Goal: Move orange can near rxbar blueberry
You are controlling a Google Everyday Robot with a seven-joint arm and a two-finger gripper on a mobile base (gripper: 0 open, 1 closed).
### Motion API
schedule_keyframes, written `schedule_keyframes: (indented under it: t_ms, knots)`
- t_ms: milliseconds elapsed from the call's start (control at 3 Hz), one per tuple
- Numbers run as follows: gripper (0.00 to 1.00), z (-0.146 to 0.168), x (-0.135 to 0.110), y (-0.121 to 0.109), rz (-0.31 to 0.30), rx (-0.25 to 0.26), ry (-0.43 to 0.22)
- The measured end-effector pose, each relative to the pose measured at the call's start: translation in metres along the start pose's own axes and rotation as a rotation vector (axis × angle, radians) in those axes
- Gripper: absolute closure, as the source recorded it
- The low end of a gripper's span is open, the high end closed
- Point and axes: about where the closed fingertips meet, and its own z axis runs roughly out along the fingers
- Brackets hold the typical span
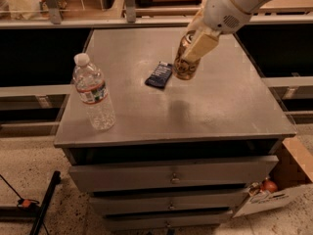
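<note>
My gripper point(194, 47) is shut on the orange can point(184, 62) and holds it tilted in the air above the grey cabinet top point(215, 102). The can's base faces the camera and its shadow falls on the top below it. The rxbar blueberry point(159, 75), a flat dark navy bar, lies on the top just left of the can. The white arm comes in from the upper right and hides the can's upper part.
A clear plastic water bottle point(94, 92) stands upright near the front left corner of the top. The cabinet has drawers point(171, 175) below. A cardboard box point(288, 180) sits on the floor at the right. Shelving runs along the back.
</note>
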Motion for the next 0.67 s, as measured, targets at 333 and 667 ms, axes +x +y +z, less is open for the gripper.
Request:
schedule_keyframes:
  t_ms: [333, 667]
  knots:
    - [1.00, 0.022, -0.009, -0.001, -0.023, -0.015, 0.006]
    - [1.00, 0.037, -0.007, -0.005, -0.034, -0.025, 0.034]
